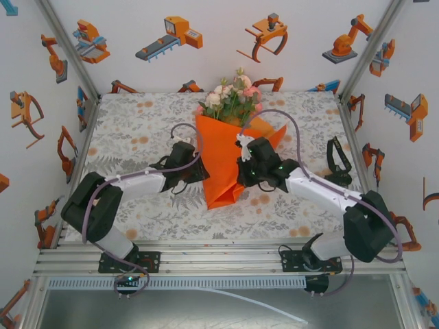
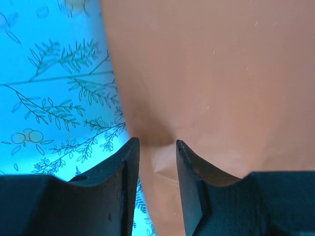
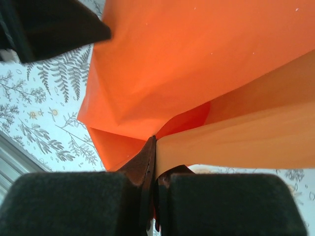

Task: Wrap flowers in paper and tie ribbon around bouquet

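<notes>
wrapping step, tie not begun. paper (image 1: 219, 161) folded to cone round flowers (image 1: 232, 96), mid surface (image 1: 137, 123). my right hand (image 3: 153, 142) clamped on right flap. left hand (image 2: 157, 150) jaws apart at left edge, no pinch seen. next, i reckon: close left on edge, fold flap over, keep cone tight.

Top camera looks down; both wrist cameras closely face the paper (image 1: 217, 171).

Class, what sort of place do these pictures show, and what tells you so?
Probably a robot lab test booth: a metal frame, walls printed with robot pictures, and a left arm and right arm bolted at the table edge, handling paper around flowers.
</notes>
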Robot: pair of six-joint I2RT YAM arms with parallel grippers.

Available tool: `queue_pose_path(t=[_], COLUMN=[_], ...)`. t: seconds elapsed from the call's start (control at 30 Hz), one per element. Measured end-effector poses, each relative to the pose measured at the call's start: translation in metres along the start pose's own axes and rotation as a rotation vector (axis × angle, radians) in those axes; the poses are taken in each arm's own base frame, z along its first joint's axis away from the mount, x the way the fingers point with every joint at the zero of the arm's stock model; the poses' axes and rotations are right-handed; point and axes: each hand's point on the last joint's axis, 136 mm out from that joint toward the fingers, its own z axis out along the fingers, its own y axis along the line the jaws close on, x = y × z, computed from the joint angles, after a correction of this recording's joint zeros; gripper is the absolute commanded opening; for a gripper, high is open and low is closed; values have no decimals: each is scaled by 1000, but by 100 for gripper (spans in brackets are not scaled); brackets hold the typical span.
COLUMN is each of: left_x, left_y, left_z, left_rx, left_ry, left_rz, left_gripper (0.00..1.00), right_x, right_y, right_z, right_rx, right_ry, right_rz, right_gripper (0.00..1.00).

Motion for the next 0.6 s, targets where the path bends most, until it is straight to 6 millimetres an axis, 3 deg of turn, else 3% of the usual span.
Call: queue_pose_path(t=[0.17,0.3,0.33,0.4,0.43,0.57,0.6], left_x=[11,9,8,8,8,8,8], left_y=[0,-6,-7,-8,-8,-9,-9], left_z=[11,11,11,11,11,11,11], left_rx=[17,40,43,47,47,48,48], left_ry=[36,25,23,21,20,21,21], left_rz=[-2,-3,-2,-2,-2,-2,-1], left_gripper=[37,37,37,37,37,37,37], right_x=[-9,-3,0,7,10,12,13], right_y=[11,28,31,37,38,36,33], right_z=[17,35,39,45,45,38,32], right_rx=[-41,-96,-107,-125,-129,-105,-87], right_ry=[29,78,89,115,126,124,112], right_rz=[-48,-90,-95,-100,-102,-88,-79], right_gripper=[17,39,38,18,13,11,18])
